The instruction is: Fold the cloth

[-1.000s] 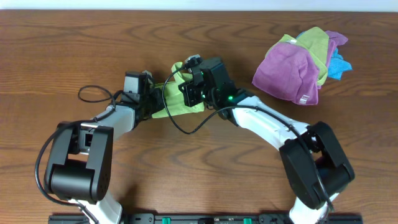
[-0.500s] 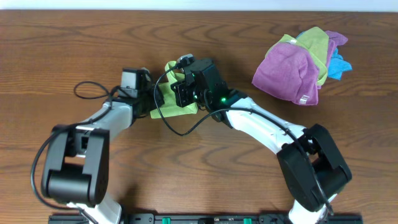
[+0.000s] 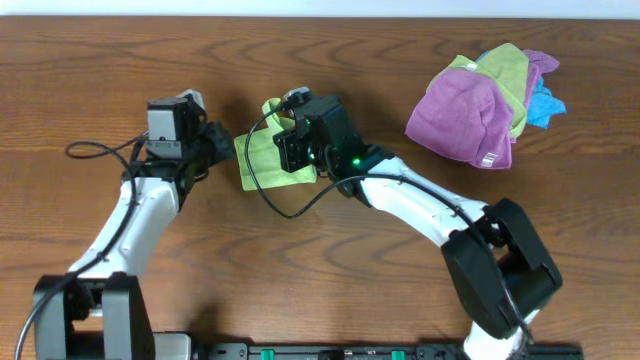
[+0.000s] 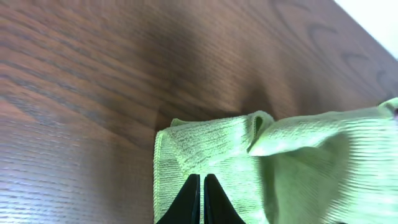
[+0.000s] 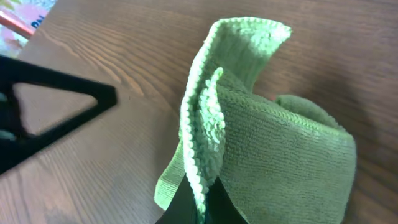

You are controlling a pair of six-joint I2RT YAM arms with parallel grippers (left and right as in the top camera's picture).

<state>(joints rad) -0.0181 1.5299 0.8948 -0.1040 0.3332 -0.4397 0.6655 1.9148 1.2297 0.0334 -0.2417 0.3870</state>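
Observation:
A light green cloth lies partly folded on the wooden table, left of centre. My right gripper is shut on a doubled edge of the cloth and holds that edge raised; the right wrist view shows the looped edge pinched between the fingers. My left gripper is shut and empty, just left of the cloth's left edge. In the left wrist view its closed tips are over the cloth's near corner. It shows as a black shape in the right wrist view.
A heap of other cloths, purple, green and blue, sits at the back right of the table. Cables run from both wrists above the table.
My left arm has drawn back to the left, off the green cloth. My right gripper has shifted slightly left with the cloth edge held.

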